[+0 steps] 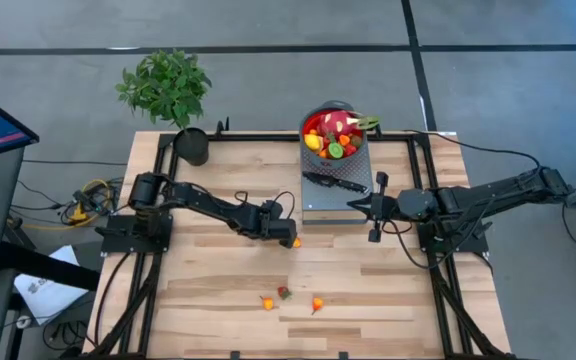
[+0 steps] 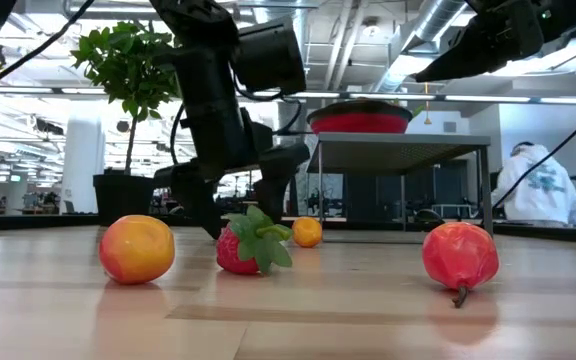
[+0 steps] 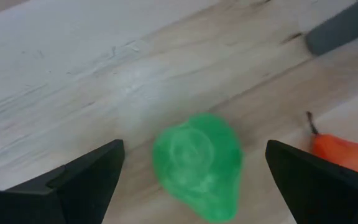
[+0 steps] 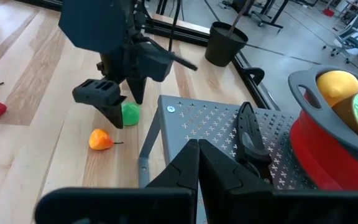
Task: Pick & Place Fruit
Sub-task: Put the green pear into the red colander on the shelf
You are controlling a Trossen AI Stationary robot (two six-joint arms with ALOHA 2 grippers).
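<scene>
Bowl stood on the platform, fruit inside, knife beside it. Left of the platform, two fruits lay on the table; three lay well before it.

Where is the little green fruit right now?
The green fruit lies on the wooden table near its middle, between the open fingers of the left gripper, with a small orange fruit beside it.

left tool spread wide, lowered; right tool closed, raised.
</scene>
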